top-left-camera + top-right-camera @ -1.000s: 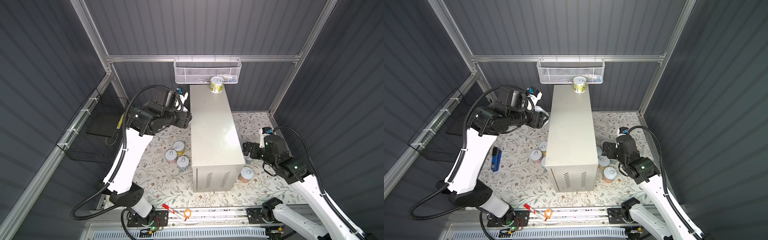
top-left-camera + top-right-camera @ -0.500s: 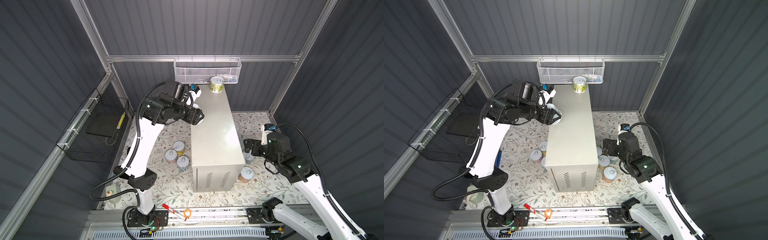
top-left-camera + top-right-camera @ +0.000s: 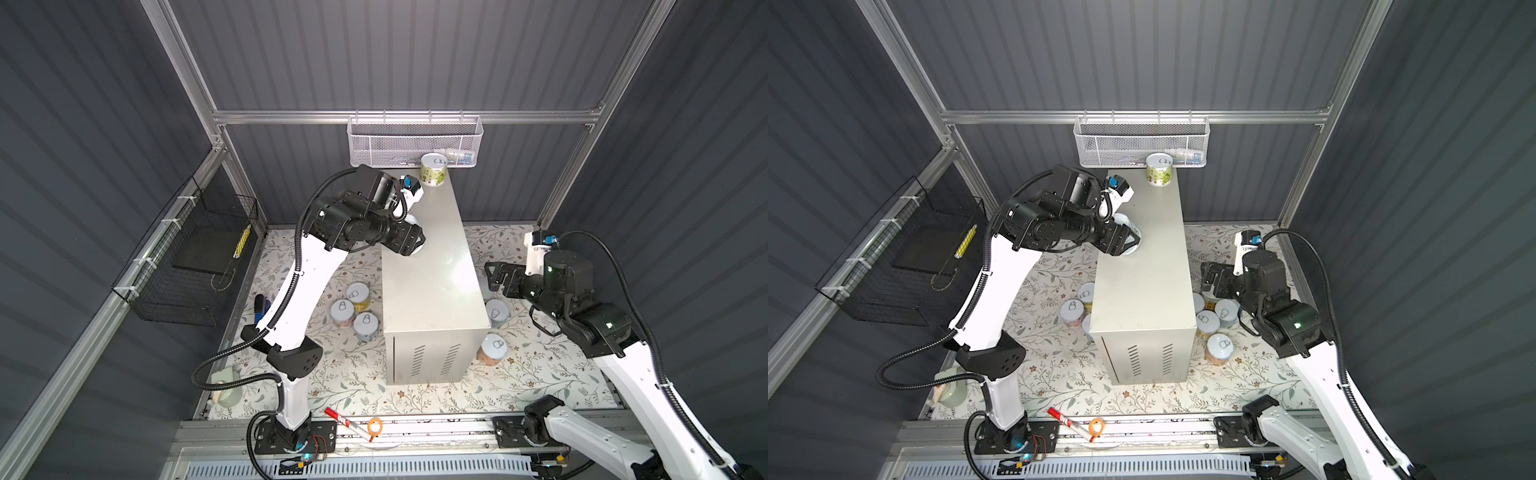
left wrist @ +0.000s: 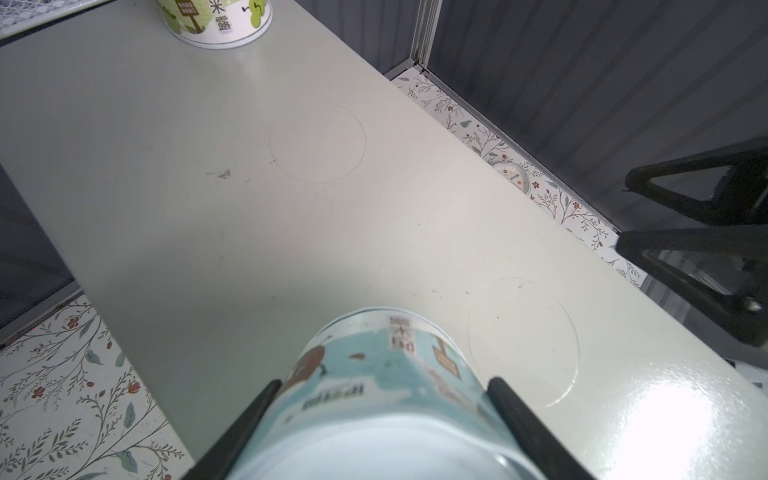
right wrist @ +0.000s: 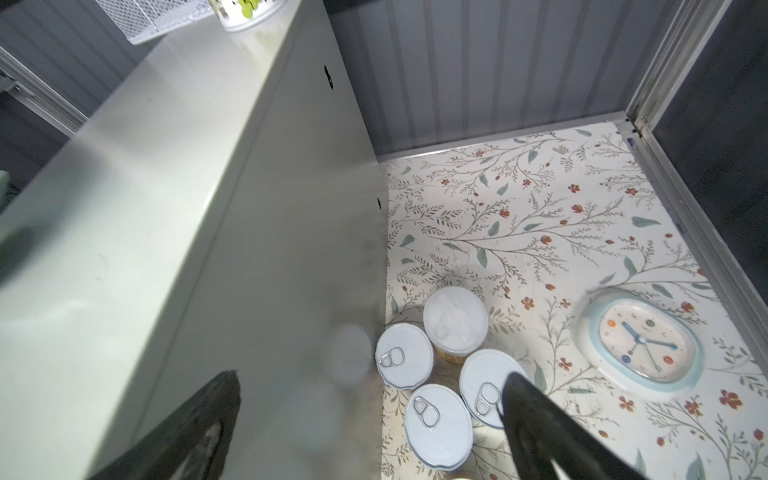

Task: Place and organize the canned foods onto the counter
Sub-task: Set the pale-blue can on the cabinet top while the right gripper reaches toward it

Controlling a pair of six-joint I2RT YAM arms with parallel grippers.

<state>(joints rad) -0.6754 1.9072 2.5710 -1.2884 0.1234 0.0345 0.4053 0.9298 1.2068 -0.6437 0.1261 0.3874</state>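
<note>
Ok so my left gripper (image 4: 384, 384) is pinching a pale blue can (image 4: 374, 365) at the counter's (image 3: 432, 286) 10 o'clock edge. A green can (image 3: 433, 171) sits at its 12 o'clock end. Meanwhile my right gripper (image 3: 496, 279) is spread wide at 3 o'clock, above the loose cans (image 5: 405, 357).

Your left arm (image 3: 299, 291) rises from its base, bends at the elbow and reaches in over the left edge of the counter (image 3: 436, 299). Your left gripper (image 3: 409, 245) is clamped on a can (image 4: 386, 374) over the counter top. Your right arm (image 3: 640, 382) stretches low toward the counter's right side. Your right gripper (image 3: 494, 276) hangs beside it, jaws wide apart, gripping nothing.
</note>
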